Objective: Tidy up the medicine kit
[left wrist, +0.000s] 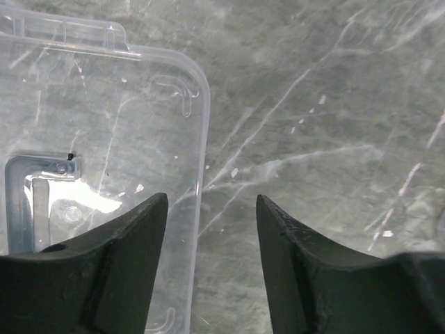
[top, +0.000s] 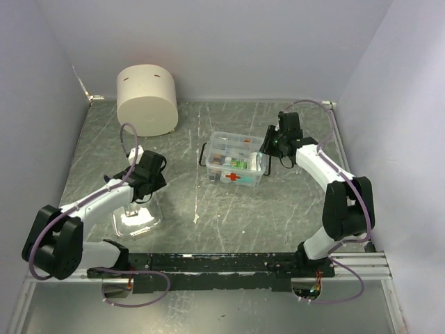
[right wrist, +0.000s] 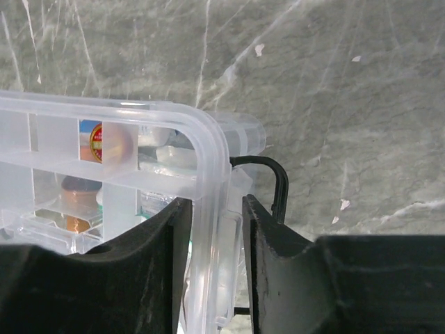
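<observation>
Medicine kit (top: 235, 158) sits on the grey scratched tabletop (top: 278, 216), to the right of the cream cylinder (top: 147, 99) and nearer the arm bases than it, well apart from it. The kit is a small clear plastic box with rounded corners, open at the top. A red cross (top: 231, 177) shows on the long side turned away from the cylinder. Inner walls split it into compartments holding small bottles and packets, one of them green (top: 240, 164). In the right wrist view a round orange-brown item with a printed label (right wrist: 104, 142) lies in a compartment by the corner. A black wire handle (right wrist: 278, 184) curves off the kit's end farthest from the cylinder, and another black loop (top: 204, 154) shows at the end nearest it.

Right gripper (right wrist: 217, 209) is at the kit's end farthest from the cylinder. Its fingers are open astride the clear end wall, one inside the box and one outside, next to the handle.

Clear lid (top: 137, 219) lies flat on the tabletop, straight towards the arm bases from the cylinder and well apart from the kit. Left gripper (left wrist: 212, 202) hovers low over the lid's edge, fingers spread and holding nothing. One finger is above the lid, the other above bare tabletop.
</observation>
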